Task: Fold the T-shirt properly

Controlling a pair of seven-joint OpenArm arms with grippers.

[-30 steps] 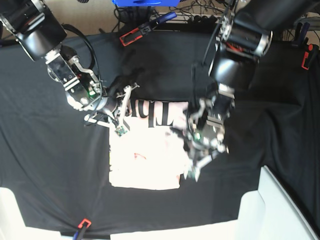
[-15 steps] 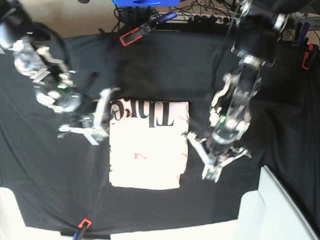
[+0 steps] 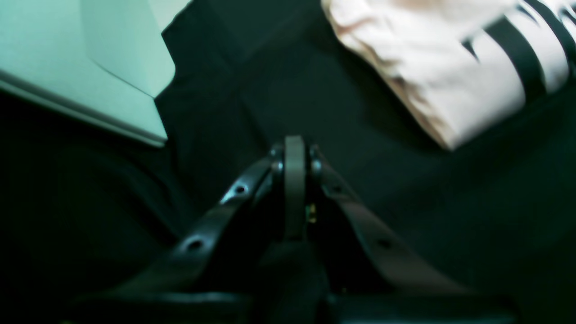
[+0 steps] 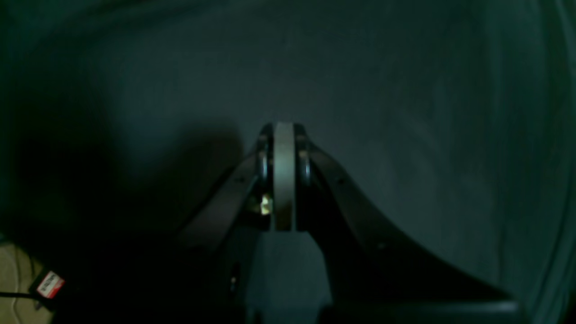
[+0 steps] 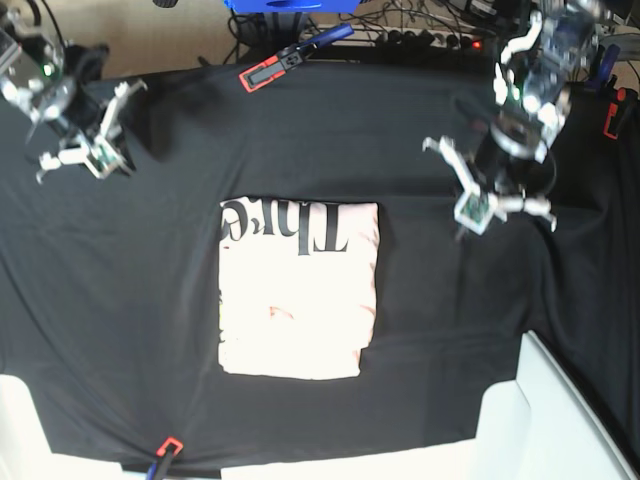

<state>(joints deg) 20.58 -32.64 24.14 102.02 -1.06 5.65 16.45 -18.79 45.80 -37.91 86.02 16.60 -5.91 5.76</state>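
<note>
Presently noted: T-shirt (image 5: 298,290) lying folded into a neat rectangle at the middle of the black-draped table (image 5: 300,130), black lettering showing along its far edge. Left hand (image 5: 474,212) closed tight, holding nothing, well clear of the shirt's side. Right hand (image 5: 100,158) likewise closed and empty, well apart near the far corner.

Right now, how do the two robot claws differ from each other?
The left gripper hangs well clear of the folded T-shirt, toward the table's far left; the right gripper sits far off near the table's corner. The left wrist camera catches the shirt's edge; the right one sees mostly black cloth. Both are shut, empty and clear of the shirt.
</note>
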